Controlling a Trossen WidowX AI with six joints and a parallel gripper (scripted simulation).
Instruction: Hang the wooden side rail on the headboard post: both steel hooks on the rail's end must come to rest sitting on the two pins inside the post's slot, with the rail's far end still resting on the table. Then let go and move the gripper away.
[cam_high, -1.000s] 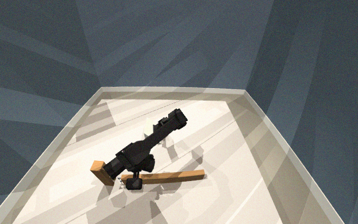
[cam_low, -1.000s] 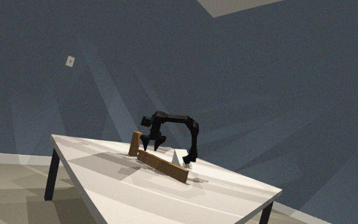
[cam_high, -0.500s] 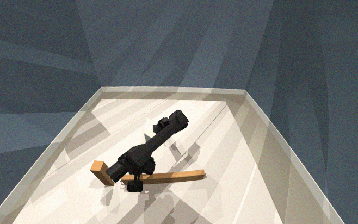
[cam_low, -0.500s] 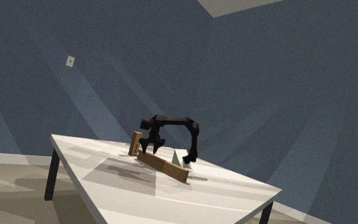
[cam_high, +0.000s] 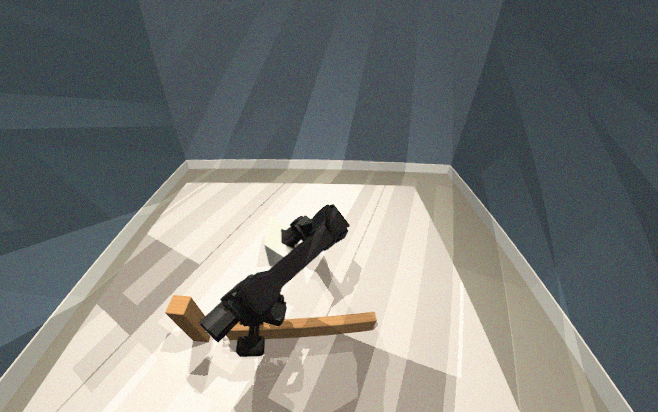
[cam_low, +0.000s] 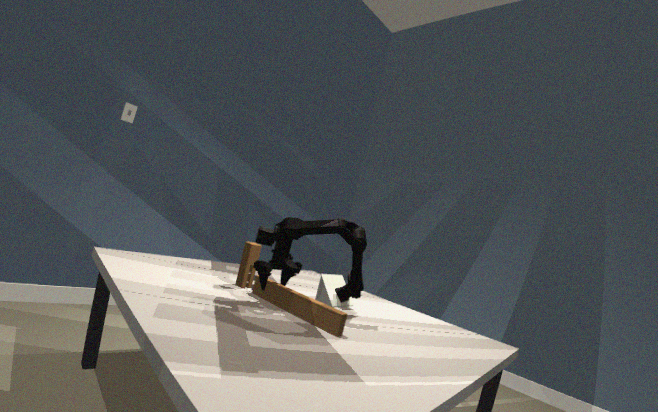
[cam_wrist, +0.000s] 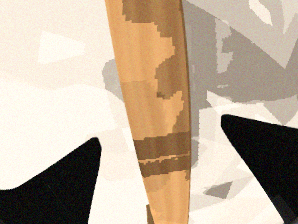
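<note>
The wooden side rail (cam_high: 330, 323) (cam_low: 310, 306) (cam_wrist: 150, 60) stands on its long narrow edge on the table, with one end close to the headboard post (cam_high: 185, 315) (cam_low: 248, 265). The post stands upright. Small pale metal parts show in the gap between them, too small to tell whether any hook is on a pin. My gripper (cam_low: 274, 286) (cam_wrist: 161, 132) is open and empty, pointing down over the rail's post-side part. One finger is on each side of the rail's top edge, with space on both sides. The arm partly hides the rail's post end in the top view.
The table (cam_high: 410, 340) (cam_low: 400, 360) carries patchy shadows. A pale wedge-shaped block (cam_low: 331, 286) stands beside the arm's base, behind the rail. The arm arches from its base over toward the post, and its wrist part is close to the post's top.
</note>
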